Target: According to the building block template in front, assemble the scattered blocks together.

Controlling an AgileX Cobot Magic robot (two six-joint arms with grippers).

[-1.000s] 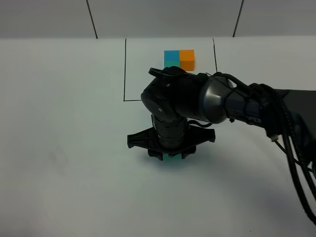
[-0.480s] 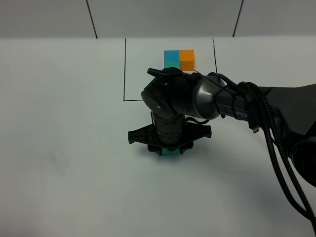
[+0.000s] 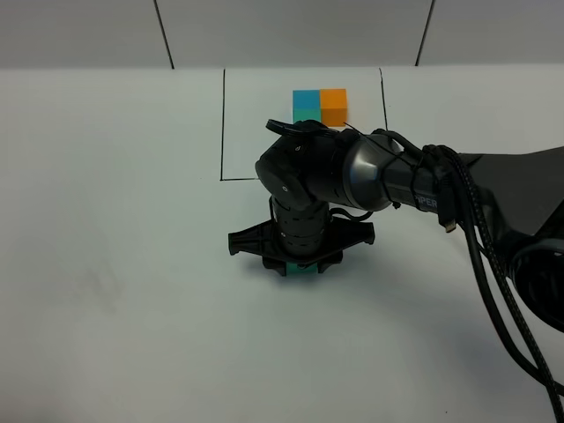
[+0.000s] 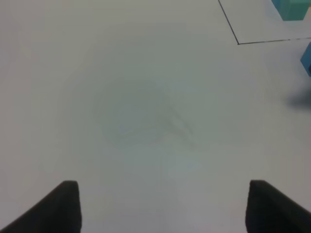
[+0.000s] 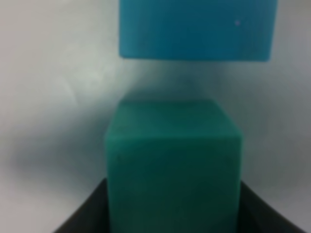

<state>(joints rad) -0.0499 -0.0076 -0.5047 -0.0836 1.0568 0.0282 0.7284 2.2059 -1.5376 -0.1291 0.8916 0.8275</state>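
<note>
The building block template stands inside the thin black frame (image 3: 223, 123) at the back: blue cube (image 3: 307, 99), orange cube (image 3: 334, 104), and a teal-green cube (image 3: 304, 114) partly hidden by my right arm. My right gripper (image 3: 300, 264) reaches across the middle, low over the table, shut on the scattered teal-green cube (image 3: 307, 271). In the right wrist view this cube (image 5: 172, 165) sits between the fingers (image 5: 80, 216), with the scattered blue cube (image 5: 197, 29) just beyond it, a small gap between. The scattered orange cube is hidden. My left gripper (image 4: 165, 208) is open over bare table.
The white table (image 3: 115, 264) spreads to both sides. In the left wrist view a corner of the black frame (image 4: 238, 42), a teal cube (image 4: 291, 8) and a blue cube's edge (image 4: 307, 58) show. The right arm's cables (image 3: 493, 264) hang on the right.
My right gripper with the teal-green cube has shifted slightly toward the back of the table. The template cubes have not moved.
</note>
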